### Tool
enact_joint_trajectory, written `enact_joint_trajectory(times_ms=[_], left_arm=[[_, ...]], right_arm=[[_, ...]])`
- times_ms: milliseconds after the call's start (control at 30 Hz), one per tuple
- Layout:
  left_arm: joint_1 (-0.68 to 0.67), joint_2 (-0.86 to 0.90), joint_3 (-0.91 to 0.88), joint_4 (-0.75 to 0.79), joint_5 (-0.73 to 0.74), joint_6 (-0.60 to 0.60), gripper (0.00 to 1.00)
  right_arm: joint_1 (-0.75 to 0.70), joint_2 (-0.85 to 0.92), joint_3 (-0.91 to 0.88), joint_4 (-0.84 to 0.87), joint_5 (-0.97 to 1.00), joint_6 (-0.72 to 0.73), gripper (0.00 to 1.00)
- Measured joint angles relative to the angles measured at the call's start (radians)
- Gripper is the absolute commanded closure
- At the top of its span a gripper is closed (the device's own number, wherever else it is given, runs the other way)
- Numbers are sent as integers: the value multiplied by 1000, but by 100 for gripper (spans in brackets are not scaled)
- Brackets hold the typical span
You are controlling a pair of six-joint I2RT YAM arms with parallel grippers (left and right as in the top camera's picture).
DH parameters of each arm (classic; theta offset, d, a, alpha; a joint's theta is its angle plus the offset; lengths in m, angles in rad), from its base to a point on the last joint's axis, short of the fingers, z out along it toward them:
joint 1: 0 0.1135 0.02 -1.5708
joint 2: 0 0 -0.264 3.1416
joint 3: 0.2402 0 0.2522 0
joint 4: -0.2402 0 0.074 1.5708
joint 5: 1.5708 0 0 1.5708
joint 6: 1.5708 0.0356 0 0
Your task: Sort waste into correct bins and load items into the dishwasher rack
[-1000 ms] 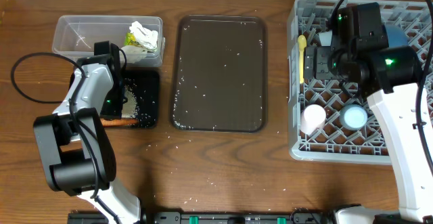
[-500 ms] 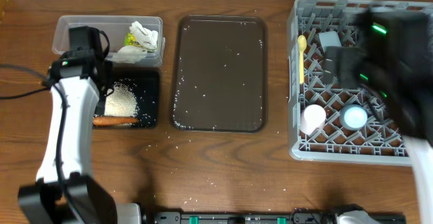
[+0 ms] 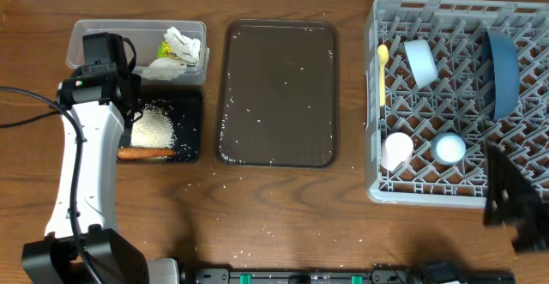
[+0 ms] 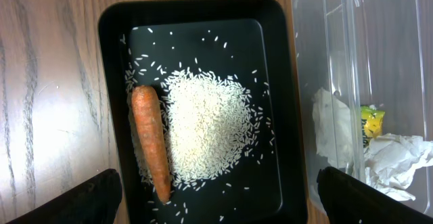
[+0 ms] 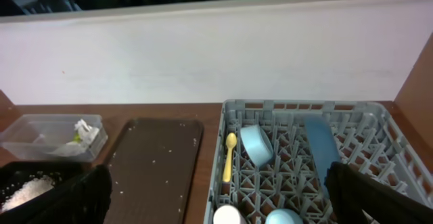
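Observation:
The grey dishwasher rack (image 3: 371, 104) at the right holds the dark blue plate (image 3: 502, 69), light blue bowl (image 3: 420, 61), pale yellow spoon (image 3: 382, 74), pink-white cup (image 3: 396, 149) and light blue cup (image 3: 449, 148). The clear tub (image 3: 103, 44) holds white tissues (image 3: 182, 42) and the yellow-green wrapper (image 3: 167, 52). The black tray (image 3: 190, 112) holds a rice pile (image 3: 153, 128) and the orange stick (image 3: 146, 153). My left gripper (image 4: 220, 187) is open and empty above the black tray (image 4: 270, 48). My right gripper (image 5: 220, 197) is open and empty, high off the rack's near side.
The dark brown serving tray (image 3: 279, 91) lies mid-table with scattered rice grains on it. More grains lie on the wood in front of it. My right arm (image 3: 515, 202) sits at the lower right corner; the left arm (image 3: 86, 147) runs along the left side.
My right arm has pulled back from over the rack to the lower right corner. My left arm moved off the black tray toward the tub, uncovering rice and stick, then held.

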Motion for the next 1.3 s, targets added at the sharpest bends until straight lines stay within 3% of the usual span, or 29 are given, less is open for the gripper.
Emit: enact_joint_trajectory(times_ms=[200,333,467,633,800,1067,1300], left_arm=[[0,0,0,0,0,0,5],[0,0,0,0,0,0,5],[0,0,0,0,0,0,5],[0,0,0,-1,0,0,5],[0,0,0,0,0,0,5],[0,0,0,-1,0,0,5],[0,0,0,0,0,0,4]], right_arm=[[0,-93,-1,-75,-2,5,1],[-2,-117,-77,-19,5,19,1],[-24,-125,-316,204,36,26,1],[-27,-176,-807,680,49,29,1],[-48,-298,-1174,1020,21,32,1],[-106,-514,-1588,1191,-6,100,1],[-118,-648,-1742,1220,-5,121,1]])
